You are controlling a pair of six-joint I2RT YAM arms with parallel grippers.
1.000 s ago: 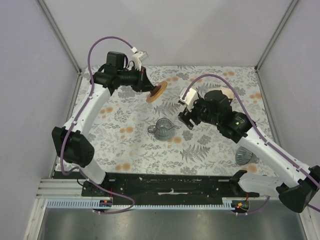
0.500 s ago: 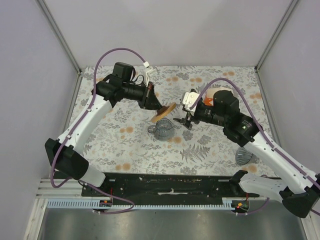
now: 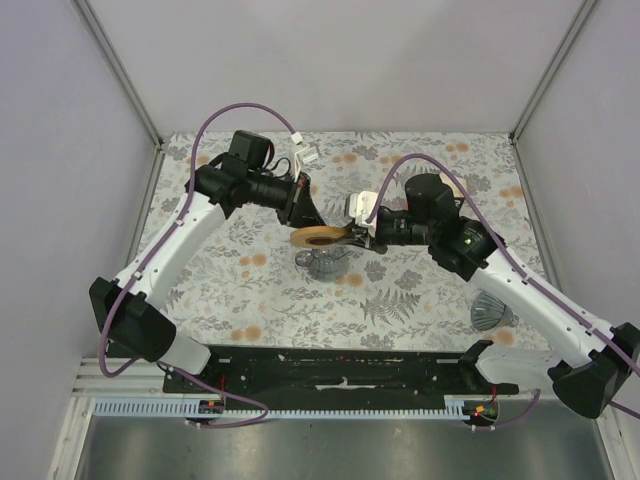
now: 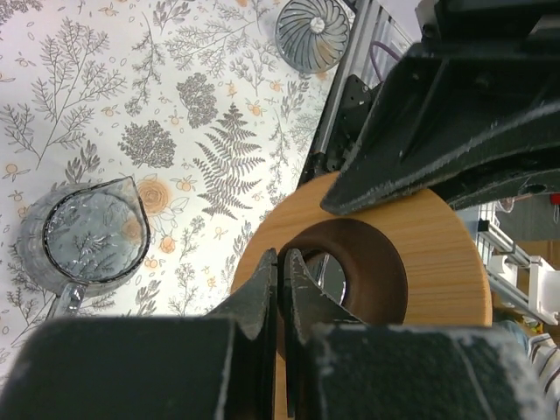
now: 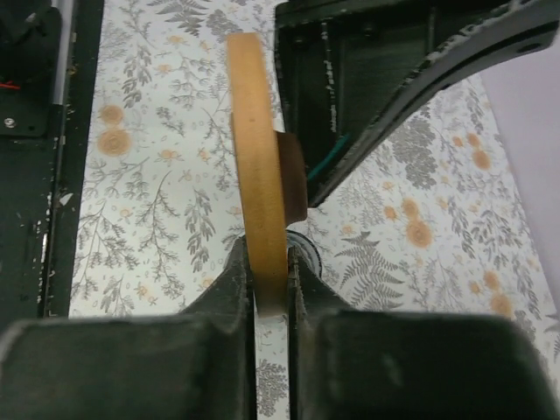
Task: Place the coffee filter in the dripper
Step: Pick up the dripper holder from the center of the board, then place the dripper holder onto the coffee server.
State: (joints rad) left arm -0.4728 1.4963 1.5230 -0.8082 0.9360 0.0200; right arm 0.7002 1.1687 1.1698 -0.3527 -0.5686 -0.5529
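A flat tan ring (image 3: 322, 238) with a dark hole hangs steeply tilted just above a glass jug (image 3: 325, 264). Both grippers hold it. My left gripper (image 3: 306, 220) is shut on the ring (image 4: 437, 254) at the edge of its hole, seen in the left wrist view (image 4: 282, 262). My right gripper (image 3: 353, 231) is shut on the opposite rim, its fingers pressed against both faces of the ring (image 5: 256, 149). The dripper (image 3: 490, 314), a grey ribbed cone, stands at the near right, apart from both grippers; it also shows as the dripper (image 4: 312, 33). The coffee filter is out of view.
The glass jug (image 4: 87, 232) stands on the flowered tablecloth (image 3: 250, 290) near the table's middle, below the ring. Grey walls enclose the table on three sides. A black rail (image 3: 330, 365) with the arm bases runs along the near edge.
My left arm swung the ring right and down until it stood nearly on edge over the jug. My right gripper moved left to the ring and went from open to shut on its rim.
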